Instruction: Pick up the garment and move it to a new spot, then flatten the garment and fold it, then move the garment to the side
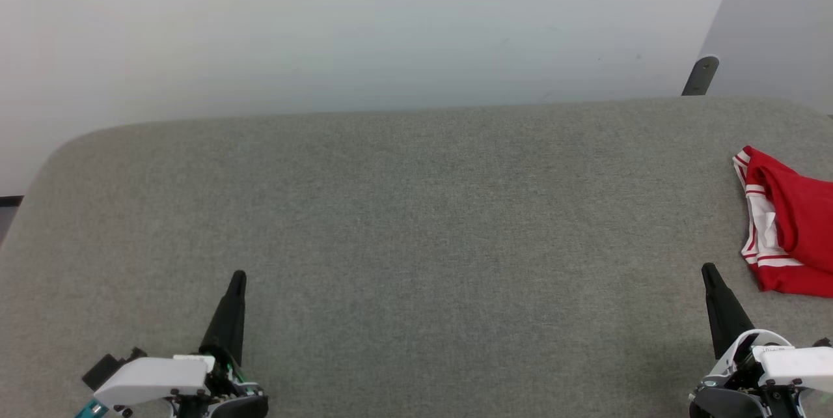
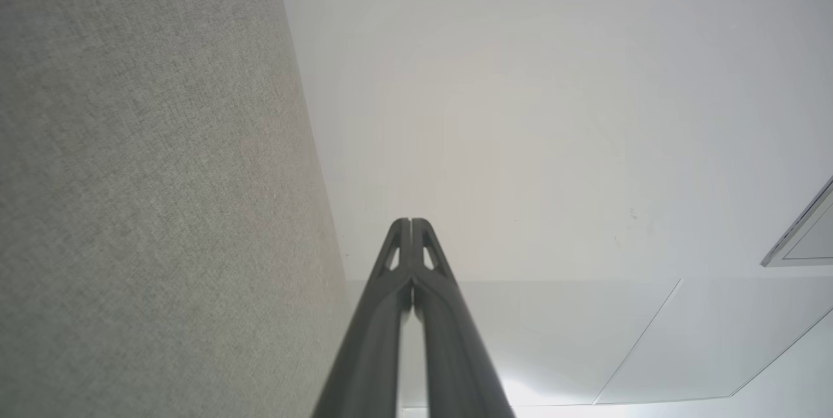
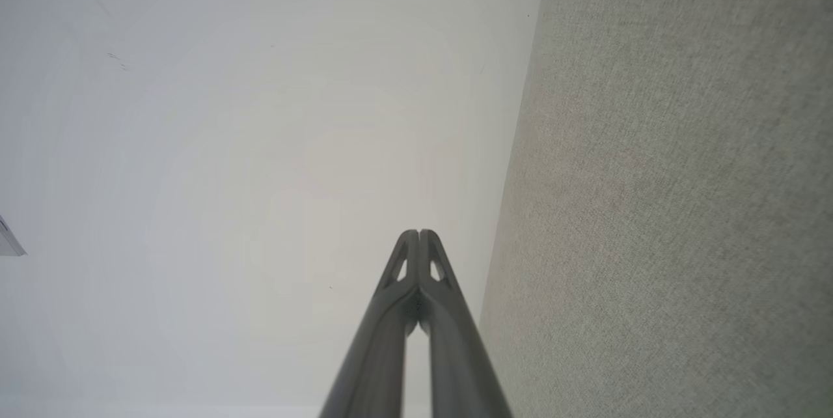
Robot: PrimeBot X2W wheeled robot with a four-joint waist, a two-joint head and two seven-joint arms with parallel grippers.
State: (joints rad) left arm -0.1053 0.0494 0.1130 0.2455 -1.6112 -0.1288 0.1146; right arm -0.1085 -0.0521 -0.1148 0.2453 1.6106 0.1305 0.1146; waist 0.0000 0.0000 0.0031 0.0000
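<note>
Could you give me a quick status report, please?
Left gripper shut, empty. Right gripper shut, empty. Garment folded on grey surface, far right, set aside. Nothing seen blocking it.

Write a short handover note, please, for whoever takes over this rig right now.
Left gripper: shut, empty, low on the left over the grey padded surface.
Right gripper: shut, empty, close to the garment, not touching it.
Red garment: folded at the surface's right edge, partly out of frame.
Done: the garment looks folded and moved to the side.
Left: probably nothing.
</note>
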